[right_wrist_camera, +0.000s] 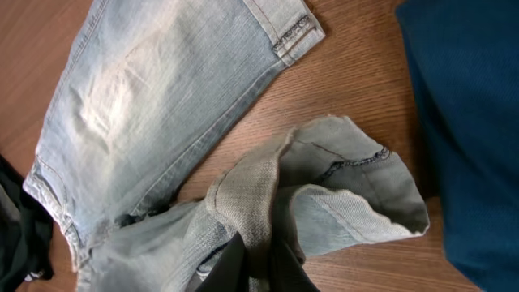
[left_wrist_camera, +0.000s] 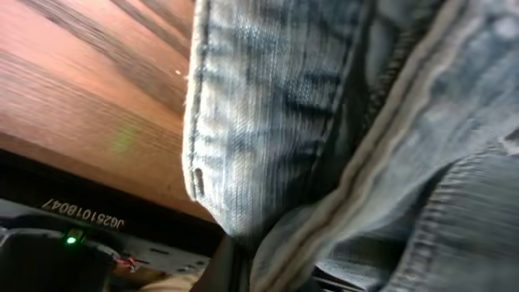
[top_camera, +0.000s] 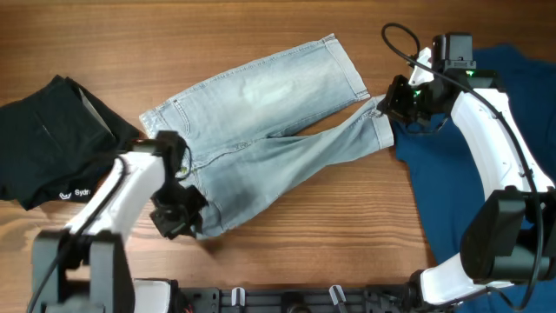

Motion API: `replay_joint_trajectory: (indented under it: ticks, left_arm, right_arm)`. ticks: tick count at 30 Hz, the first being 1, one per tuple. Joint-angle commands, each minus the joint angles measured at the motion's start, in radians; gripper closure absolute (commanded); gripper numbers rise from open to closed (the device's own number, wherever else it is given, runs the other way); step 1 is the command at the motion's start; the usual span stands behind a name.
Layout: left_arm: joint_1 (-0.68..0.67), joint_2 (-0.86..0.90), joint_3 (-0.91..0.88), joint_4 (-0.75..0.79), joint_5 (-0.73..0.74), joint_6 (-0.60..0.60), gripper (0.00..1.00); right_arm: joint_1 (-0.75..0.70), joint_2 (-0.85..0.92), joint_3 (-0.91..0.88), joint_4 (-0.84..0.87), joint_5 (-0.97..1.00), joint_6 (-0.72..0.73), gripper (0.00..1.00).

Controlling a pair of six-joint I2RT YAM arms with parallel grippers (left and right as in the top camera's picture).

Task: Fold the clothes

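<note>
The pale blue denim jeans (top_camera: pixel 261 122) lie spread on the table's middle, legs pointing right. My left gripper (top_camera: pixel 184 213) is shut on the jeans' waist corner at the lower left; in the left wrist view the denim (left_wrist_camera: pixel 324 122) fills the middle and right of the frame and hides the fingers. My right gripper (top_camera: pixel 393 103) is shut on the hem of the nearer leg, and the right wrist view shows the fingers (right_wrist_camera: pixel 258 259) pinching a fold of denim (right_wrist_camera: pixel 324 195). The dark-blue garment (top_camera: pixel 478 165) lies at the right. The black garment with white lettering (top_camera: pixel 43 139) lies at the left.
The wooden table (top_camera: pixel 347 226) shows bare in front of the jeans. The table's front edge with black mounts (top_camera: pixel 287 300) runs along the bottom. The right arm reaches over the dark-blue garment.
</note>
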Motion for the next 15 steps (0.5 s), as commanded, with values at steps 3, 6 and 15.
replay_joint_trajectory:
  ticks: [3,6,15]
  left_arm:
    - [0.179,-0.142,0.062,0.037,-0.041,0.027,0.96]
    - [0.239,-0.150,0.062,0.105,-0.040,0.027,0.96]
    - [0.315,-0.150,0.062,0.430,0.004,-0.005,0.96]
  right_arm:
    - [0.003,0.011,0.021,0.075,-0.182,-0.145,0.91]
    - [0.003,0.011,0.021,0.167,-0.203,-0.072,0.94]
    - [0.026,0.011,0.021,0.450,-0.252,0.071,0.94]
